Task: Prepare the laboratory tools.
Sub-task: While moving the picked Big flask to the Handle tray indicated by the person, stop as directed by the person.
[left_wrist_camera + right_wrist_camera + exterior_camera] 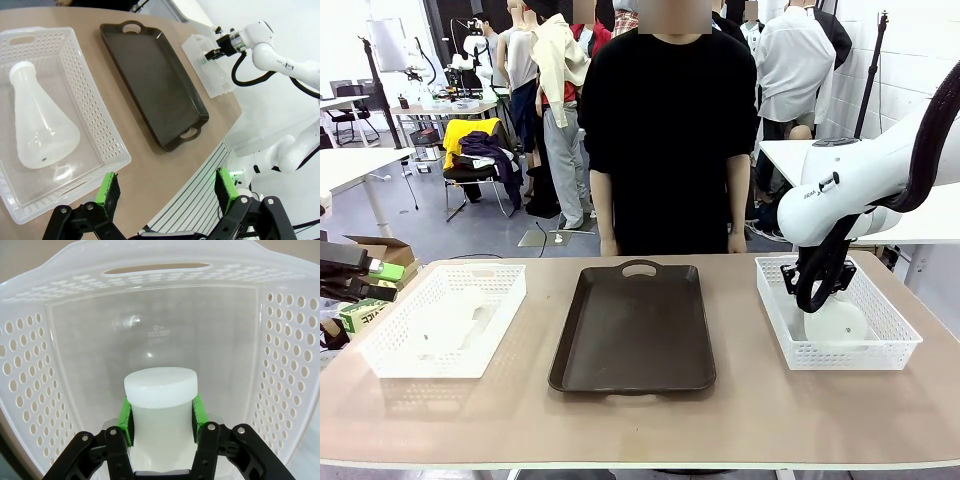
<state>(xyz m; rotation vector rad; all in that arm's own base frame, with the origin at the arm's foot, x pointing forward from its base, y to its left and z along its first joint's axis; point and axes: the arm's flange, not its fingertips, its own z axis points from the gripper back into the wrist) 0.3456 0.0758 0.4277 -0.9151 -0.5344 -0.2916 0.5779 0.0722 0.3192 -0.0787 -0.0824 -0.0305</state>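
While my right gripper (161, 415) pinches the neck of one translucent frosted-white conical flask (160, 385) just under its cap, that flask sits inside the white perforated plastic basket (840, 352) at three o'clock of the dark brown rectangular tray (635, 330). My left gripper (167, 187) hangs spread wide, holding nothing. The second frosted flask (40, 125) lies on its side in the other white basket (100, 125), at nine o'clock of the tray.

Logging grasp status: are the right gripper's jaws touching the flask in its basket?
Touching. In the right wrist view the right gripper presses its green pads against both sides of the neck of the flask.
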